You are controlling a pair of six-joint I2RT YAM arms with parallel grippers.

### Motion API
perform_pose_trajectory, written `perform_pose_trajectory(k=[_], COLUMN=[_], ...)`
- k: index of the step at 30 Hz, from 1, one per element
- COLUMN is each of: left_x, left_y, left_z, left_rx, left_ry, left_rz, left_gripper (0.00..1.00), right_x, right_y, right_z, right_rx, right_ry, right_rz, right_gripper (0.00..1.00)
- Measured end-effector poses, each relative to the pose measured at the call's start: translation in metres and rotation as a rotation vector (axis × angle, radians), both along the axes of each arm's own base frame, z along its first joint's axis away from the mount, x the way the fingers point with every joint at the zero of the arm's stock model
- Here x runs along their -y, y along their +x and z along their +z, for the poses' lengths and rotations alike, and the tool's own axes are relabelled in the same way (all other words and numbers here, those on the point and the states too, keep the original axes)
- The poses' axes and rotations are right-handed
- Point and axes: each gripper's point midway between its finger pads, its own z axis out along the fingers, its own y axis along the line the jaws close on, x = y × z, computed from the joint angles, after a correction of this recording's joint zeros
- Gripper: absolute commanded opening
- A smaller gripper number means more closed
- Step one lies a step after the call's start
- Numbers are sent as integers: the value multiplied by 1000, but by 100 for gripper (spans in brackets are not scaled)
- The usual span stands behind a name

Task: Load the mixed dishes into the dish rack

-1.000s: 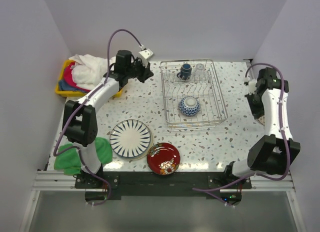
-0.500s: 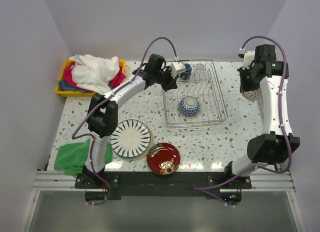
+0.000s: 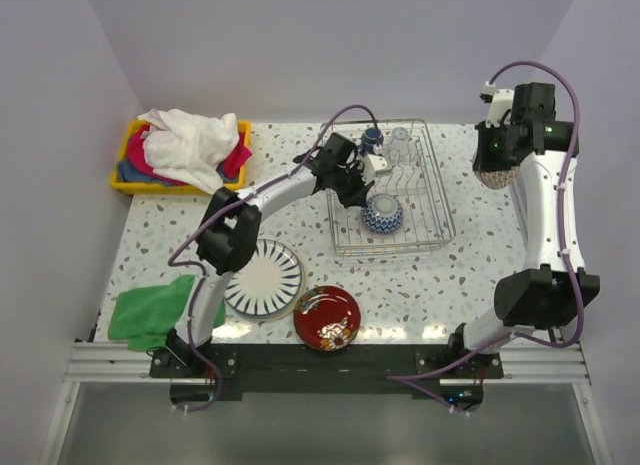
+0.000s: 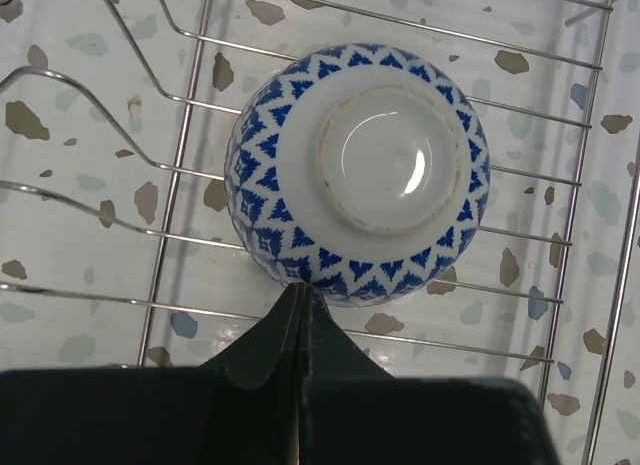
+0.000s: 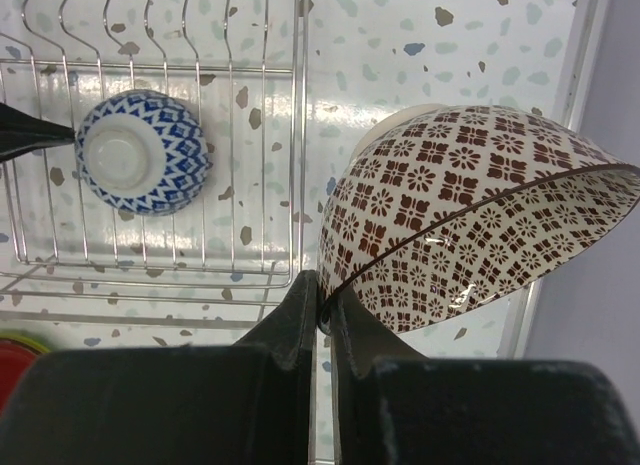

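The wire dish rack (image 3: 441, 203) holds an upside-down blue-white bowl (image 3: 382, 213), a dark blue mug (image 3: 372, 137) and a clear glass (image 3: 399, 143). My left gripper (image 3: 357, 192) is shut and empty. In the left wrist view its tips (image 4: 300, 291) touch the near side of the blue-white bowl (image 4: 360, 170). My right gripper (image 3: 498, 150) is shut on the rim of the brown-and-white patterned bowl (image 3: 492, 171) and holds it tilted in the air to the right of the rack. The right wrist view shows that grip (image 5: 326, 307) and that bowl (image 5: 460, 215). The striped plate (image 3: 265, 277) and the red floral plate (image 3: 327, 318) lie on the table near the front.
A yellow bin (image 3: 127, 183) heaped with cloths stands at the back left. A green cloth (image 3: 150, 310) lies at the front left. Walls close in the left, back and right sides. The left arm reaches across the table's middle to the rack.
My left arm swung right and down into the rack, and its shut tips now meet the blue-white bowl. My right arm raised the brown-and-white bowl and moved it back.
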Motion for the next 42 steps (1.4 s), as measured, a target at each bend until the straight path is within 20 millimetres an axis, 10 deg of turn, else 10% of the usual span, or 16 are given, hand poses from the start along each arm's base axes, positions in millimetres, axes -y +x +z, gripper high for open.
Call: perform_pose_trajectory(k=[16,25,32,38,42], left_x=[66,55,-24,-158,-200], left_y=[-27,-28,13,45,37], left_z=[-7,-2,99,228,240], left_rx=[-27,-64,126,508,673], left_ry=[-68,-84,-99,-168,-134], left_rz=[-97,-73,164,564,658], left_gripper=[0,8,13,12,11], right_x=[-10,-26,-109,-176,-205], right_y=[-3,4,28,26,19], right_z=[-23,-20,-2,-29,-61], right_rx=[-42,-23,104,89,20], right_ry=[61,115,337,637,839], right_rz=[7,47,277,378,331], right_gripper=[0,0,0,0,0])
